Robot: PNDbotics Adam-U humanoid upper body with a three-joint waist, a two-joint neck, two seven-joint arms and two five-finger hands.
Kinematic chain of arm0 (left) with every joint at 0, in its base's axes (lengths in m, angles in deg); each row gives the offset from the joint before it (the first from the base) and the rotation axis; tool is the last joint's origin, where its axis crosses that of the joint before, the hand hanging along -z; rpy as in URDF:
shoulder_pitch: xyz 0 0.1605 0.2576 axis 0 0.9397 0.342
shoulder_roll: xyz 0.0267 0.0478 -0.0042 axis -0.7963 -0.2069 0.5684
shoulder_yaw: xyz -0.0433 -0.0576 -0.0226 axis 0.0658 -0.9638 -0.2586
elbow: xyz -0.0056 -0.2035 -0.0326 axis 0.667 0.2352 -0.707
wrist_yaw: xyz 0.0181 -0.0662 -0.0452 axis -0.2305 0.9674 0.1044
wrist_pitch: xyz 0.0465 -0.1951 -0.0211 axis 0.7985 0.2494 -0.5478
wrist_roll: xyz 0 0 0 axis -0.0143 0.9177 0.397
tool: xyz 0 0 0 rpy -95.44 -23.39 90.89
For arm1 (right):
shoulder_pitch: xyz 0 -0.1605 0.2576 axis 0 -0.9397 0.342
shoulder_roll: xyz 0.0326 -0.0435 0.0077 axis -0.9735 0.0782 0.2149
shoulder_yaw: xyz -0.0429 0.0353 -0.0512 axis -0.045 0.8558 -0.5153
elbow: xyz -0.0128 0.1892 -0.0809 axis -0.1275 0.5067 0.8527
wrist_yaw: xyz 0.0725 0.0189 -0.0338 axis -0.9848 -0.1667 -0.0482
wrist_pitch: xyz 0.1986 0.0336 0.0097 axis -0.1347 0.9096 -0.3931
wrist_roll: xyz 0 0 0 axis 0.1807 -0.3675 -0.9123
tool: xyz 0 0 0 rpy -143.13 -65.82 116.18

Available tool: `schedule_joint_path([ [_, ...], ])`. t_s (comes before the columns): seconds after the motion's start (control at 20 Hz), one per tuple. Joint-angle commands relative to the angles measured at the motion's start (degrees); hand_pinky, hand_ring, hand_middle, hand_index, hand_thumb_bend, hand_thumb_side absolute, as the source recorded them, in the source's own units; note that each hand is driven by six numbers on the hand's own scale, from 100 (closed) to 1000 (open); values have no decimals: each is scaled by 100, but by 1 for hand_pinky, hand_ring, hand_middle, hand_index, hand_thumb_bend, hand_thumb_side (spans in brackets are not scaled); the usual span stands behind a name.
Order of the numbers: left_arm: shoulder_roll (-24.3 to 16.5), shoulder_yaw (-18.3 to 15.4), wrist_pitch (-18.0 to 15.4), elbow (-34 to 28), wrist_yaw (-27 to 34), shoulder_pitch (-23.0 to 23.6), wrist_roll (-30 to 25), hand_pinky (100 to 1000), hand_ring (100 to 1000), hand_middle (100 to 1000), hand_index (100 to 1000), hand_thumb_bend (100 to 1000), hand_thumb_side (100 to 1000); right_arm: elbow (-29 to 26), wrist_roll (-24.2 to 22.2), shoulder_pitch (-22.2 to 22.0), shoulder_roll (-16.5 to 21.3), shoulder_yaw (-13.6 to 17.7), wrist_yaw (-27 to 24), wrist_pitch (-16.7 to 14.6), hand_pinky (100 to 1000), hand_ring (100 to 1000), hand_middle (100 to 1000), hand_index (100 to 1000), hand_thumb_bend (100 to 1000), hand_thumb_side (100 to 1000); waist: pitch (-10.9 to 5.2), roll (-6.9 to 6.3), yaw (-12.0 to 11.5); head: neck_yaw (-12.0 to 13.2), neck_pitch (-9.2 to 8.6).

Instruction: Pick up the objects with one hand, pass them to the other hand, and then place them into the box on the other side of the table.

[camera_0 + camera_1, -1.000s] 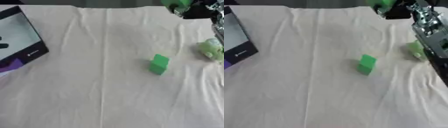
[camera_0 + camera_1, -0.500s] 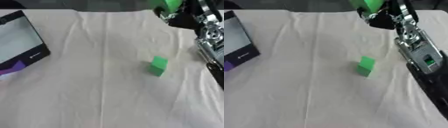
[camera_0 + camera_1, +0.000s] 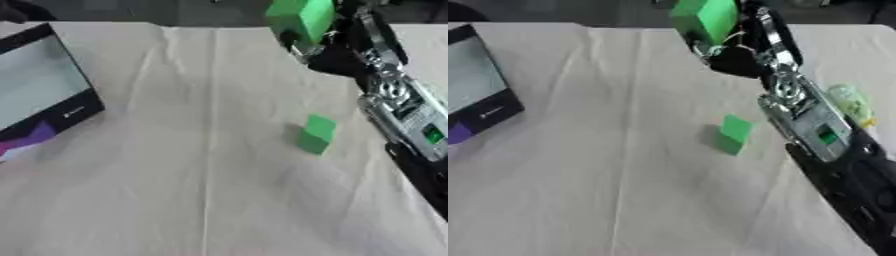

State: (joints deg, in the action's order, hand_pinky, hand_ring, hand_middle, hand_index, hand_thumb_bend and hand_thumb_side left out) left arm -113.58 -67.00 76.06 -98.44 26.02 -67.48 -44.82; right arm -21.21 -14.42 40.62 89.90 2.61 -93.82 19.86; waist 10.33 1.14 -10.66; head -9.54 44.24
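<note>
My right hand (image 3: 741, 55) hangs over the far middle of the table, its fingers curled round a green block (image 3: 707, 17) that it holds up in the air. A second green block (image 3: 315, 134) stands on the white cloth just right of the middle, below and in front of that hand. A pale green lumpy object (image 3: 849, 102) lies at the right edge, partly hidden behind my right forearm. The black box (image 3: 39, 92) with a pale inside stands at the left edge. My left hand just shows at the top left corner.
A white creased cloth (image 3: 175, 190) covers the table. My right forearm (image 3: 833, 155) slants from the lower right corner up to the top middle. A purple patch (image 3: 22, 142) shows beside the box at the left edge.
My right hand has carried the held green block leftward, from the upper right towards the top middle, and the forearm has swung further into view. The camera has also shifted.
</note>
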Motion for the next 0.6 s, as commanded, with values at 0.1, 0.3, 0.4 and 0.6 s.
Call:
schedule_joint_path([
  [0.1, -366, 101, 253, -283, -179, -304, -413, 921, 643, 664, 741, 467, 509, -26, -147, 153, -36, -129, 20, -58, 502, 517, 534, 515, 419, 100, -227, -103, -27, -16, -12],
  [0.3, -499, 383, 402, -318, -379, -677, -974, 915, 656, 675, 749, 485, 506, 40, -297, 236, -124, -271, 107, -60, 503, 518, 535, 516, 418, 100, -270, -132, -62, -40, -12],
  [0.4, -544, 549, 476, -320, -539, -866, -1271, 913, 666, 686, 755, 495, 503, 66, -368, 277, -175, -331, 171, -67, 503, 518, 535, 516, 417, 100, -289, -142, -76, -40, -12],
  [0.6, -569, 875, 573, -320, -827, -1204, -1841, 912, 689, 708, 768, 499, 502, 113, -491, 340, -264, -444, 261, -74, 503, 518, 535, 517, 413, 100, -314, -155, -100, -32, -12],
])
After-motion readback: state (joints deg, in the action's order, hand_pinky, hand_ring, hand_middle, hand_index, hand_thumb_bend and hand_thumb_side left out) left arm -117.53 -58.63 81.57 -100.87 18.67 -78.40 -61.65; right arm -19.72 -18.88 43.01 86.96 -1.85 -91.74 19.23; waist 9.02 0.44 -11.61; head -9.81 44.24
